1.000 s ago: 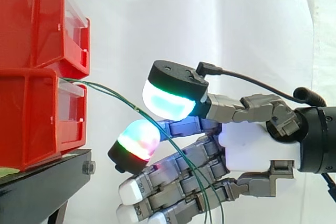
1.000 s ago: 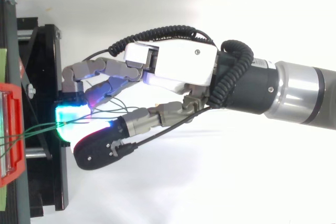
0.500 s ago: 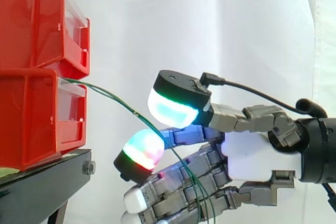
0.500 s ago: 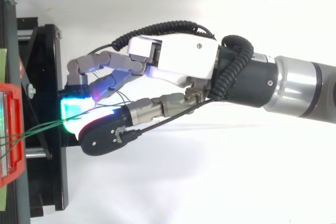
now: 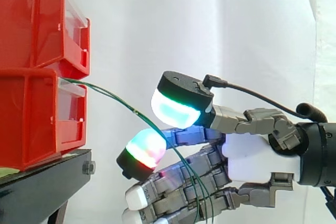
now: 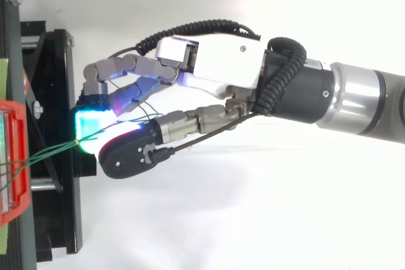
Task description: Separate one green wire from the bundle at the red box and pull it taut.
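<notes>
The robot hand (image 5: 257,153) has drawn back slightly from the stacked red plastic bins (image 5: 31,114) since a second ago. Thin green wires (image 5: 121,102) leave the lower bin's front, curve slackly down and pass into the hand. Whether it grips them cannot be told. The bins rest on a black metal stand (image 5: 42,182).

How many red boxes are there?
2. The upper box sits on the lower box, which rests on the black stand. More may be hidden past the left edge.
</notes>
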`<state>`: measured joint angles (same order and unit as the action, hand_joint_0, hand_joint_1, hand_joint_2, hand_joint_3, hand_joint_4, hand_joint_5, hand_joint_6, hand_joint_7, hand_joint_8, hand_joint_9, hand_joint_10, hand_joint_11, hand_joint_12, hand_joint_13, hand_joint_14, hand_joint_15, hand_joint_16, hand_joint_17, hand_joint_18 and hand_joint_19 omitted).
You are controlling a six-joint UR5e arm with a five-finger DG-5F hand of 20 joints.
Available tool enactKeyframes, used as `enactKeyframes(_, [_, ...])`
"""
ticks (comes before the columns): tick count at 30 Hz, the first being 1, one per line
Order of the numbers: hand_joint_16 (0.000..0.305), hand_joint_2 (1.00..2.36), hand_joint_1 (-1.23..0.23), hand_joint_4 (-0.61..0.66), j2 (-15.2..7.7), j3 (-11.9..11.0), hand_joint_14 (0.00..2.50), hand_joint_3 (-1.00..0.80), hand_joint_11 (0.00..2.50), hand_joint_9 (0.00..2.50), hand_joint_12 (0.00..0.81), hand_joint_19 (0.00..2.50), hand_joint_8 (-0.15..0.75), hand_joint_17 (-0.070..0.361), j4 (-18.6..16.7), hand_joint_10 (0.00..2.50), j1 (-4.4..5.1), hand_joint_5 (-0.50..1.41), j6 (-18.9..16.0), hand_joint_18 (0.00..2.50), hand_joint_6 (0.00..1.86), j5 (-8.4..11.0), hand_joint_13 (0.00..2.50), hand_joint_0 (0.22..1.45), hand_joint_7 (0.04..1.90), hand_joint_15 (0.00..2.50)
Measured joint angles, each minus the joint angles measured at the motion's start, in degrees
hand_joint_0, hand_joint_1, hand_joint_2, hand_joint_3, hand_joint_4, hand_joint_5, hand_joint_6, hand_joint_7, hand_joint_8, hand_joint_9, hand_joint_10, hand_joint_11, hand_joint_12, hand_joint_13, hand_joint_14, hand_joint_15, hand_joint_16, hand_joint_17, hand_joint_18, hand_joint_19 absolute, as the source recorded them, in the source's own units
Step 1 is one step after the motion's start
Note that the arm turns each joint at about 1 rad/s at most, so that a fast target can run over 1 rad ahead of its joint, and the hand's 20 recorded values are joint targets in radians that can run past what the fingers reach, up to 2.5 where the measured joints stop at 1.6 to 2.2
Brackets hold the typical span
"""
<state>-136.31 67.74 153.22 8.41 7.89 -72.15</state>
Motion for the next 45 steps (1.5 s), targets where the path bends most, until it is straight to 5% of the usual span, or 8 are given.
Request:
enactKeyframes(20, [0.061, 1.01, -0.55, 0.22, 0.0, -2.96, 0.01, -0.43, 0.36, 0.73, 0.373, 0.34, 0.326, 0.136, 2.44, 0.01, -0.36, -0.11, 2.17, 0.68, 0.5, -1.37, 0.67, 0.56, 1.43, 0.19])
enactKeyframes(31, [0.06, 1.01, -0.53, 0.22, -1.01, -2.98, 0.01, -0.38, 0.36, 0.74, 0.371, 0.34, 0.323, 0.134, 1.26, 0.01, -0.13, -0.11, 2.72, 0.68, 0.54, -1.34, 0.67, 0.58, 1.44, 0.19])
enactKeyframes(45, [0.059, 1.01, -0.55, 0.22, -1.05, -3.56, 0.01, -0.39, 0.36, 0.74, 0.371, 0.34, 0.325, 0.134, 1.03, 0.01, -1.0, -0.12, 2.64, 0.68, 0.59, -1.69, 0.67, 0.58, 1.38, 0.19])
